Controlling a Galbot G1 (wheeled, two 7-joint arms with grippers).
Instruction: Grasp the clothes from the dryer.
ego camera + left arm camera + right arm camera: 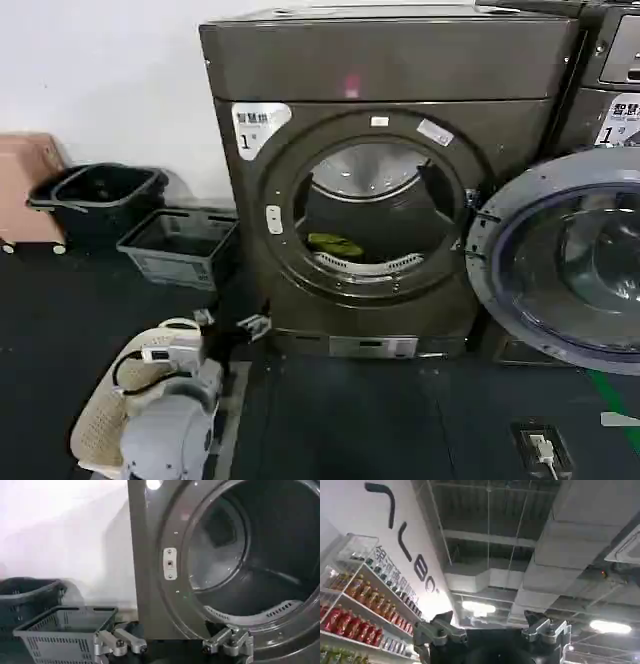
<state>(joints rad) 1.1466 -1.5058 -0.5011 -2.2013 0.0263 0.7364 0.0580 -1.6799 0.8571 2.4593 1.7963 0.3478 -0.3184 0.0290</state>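
Note:
The dryer [390,70] is a dark grey-brown front-loader with its round mouth open. The clothes [335,244], a small yellow-green piece of cloth, lie on the drum floor just inside the mouth. My left gripper [230,322] hangs low at the dryer's lower left corner, outside the drum, open and holding nothing. In the left wrist view the left gripper [172,647] faces the dryer [150,555] front, with its fingers [122,642] spread wide below the porthole. My right gripper [491,630] points up at the ceiling, open and holding nothing.
The dryer's round glass door [560,265] stands swung open to the right. A grey basket [180,245] and a black bucket [100,195] sit on the floor to the left. A white mesh basket [100,430] is beside my left arm. Store shelves [355,610] show behind the right gripper.

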